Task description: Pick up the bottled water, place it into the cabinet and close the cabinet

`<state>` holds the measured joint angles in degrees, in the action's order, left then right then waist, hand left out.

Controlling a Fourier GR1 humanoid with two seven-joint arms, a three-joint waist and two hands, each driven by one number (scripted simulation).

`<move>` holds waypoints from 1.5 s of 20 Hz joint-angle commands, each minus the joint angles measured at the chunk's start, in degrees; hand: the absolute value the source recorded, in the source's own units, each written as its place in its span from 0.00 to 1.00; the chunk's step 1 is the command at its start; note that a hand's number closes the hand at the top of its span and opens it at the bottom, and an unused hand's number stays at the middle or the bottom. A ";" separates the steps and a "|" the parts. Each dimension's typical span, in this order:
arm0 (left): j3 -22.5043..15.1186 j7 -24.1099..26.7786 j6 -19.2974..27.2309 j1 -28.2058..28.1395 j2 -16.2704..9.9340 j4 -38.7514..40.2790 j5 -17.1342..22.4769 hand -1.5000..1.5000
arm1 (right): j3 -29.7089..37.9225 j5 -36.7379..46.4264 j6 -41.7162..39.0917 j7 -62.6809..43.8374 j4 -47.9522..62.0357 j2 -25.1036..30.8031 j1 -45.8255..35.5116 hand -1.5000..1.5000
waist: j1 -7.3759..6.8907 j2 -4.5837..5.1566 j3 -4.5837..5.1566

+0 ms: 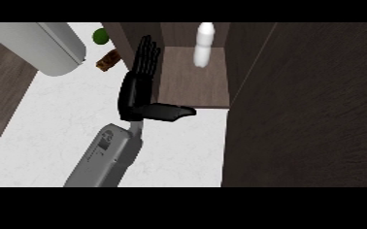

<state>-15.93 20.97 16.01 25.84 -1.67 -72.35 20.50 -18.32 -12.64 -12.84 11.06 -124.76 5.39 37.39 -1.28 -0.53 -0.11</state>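
Observation:
The bottled water (203,46), pale and whitish, stands upright at the back of the open cabinet, on its brown shelf (193,85). My left hand (138,91) is open, its fingers straight and pointing away along the cabinet's left side panel (131,35), with the thumb stretched right across the shelf's front edge. The hand holds nothing and is apart from the bottle, to its left and nearer to me. A wide dark cabinet door (297,106) fills the right of the view. My right hand does not show.
A large rounded grey-white object (44,46) lies at the back left of the white counter (50,126). A green round thing (100,36) and a small brown item (108,60) sit just left of the cabinet.

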 commanded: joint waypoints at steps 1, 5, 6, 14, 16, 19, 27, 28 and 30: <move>-3.17 -2.41 0.91 -12.93 -2.23 -15.16 -0.42 0.00 | -0.89 0.17 -0.46 0.09 0.39 0.44 -0.17 0.00 | 0.28 0.08 0.09; -6.68 -6.44 2.74 -20.24 -3.89 -28.62 -1.96 0.00 | -0.29 -0.83 -0.55 -0.50 -0.49 1.17 -0.77 0.00 | 0.80 0.24 0.09; -7.67 -9.42 3.58 -22.23 -4.61 -32.61 -1.74 0.00 | -1.55 1.24 0.23 1.15 -0.68 0.34 0.20 0.00 | 0.79 0.17 0.09; -10.15 -8.21 -0.56 -36.83 -11.28 -47.98 -0.08 0.00 | -6.69 8.12 -3.78 -3.11 -1.04 6.20 -2.18 1.00 | 0.65 0.28 0.14; -10.42 -4.87 -1.77 -42.99 -12.97 -50.86 0.27 0.00 | -5.93 8.28 -6.41 -1.89 -1.37 9.27 -1.30 1.00 | 0.36 0.19 0.14; -10.33 -4.77 0.76 -45.11 -12.49 -52.91 -1.41 0.00 | -10.04 10.37 -7.90 -7.22 -5.40 11.10 -4.26 1.00 | -0.09 0.23 0.16; -4.39 -0.70 -5.32 -58.79 -18.36 -62.06 4.95 0.00 | -21.75 18.90 -6.00 -9.73 -10.57 8.97 -4.07 1.00 | 0.11 0.15 0.19; -0.68 1.55 -8.65 -61.84 -20.49 -62.65 8.02 0.00 | -22.00 19.57 -5.54 -8.79 -8.64 8.12 -4.37 1.00 | -0.51 0.03 0.25; -0.78 3.50 -10.10 -64.16 -19.92 -62.70 8.73 0.00 | -23.19 19.89 -5.38 -12.76 -11.23 7.28 -6.24 1.00 | -1.09 0.09 0.30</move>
<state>-19.15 22.05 9.42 -32.36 -19.78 -131.93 26.00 -30.61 5.09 -18.68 1.94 -133.22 17.22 34.05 -1.57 0.20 -0.17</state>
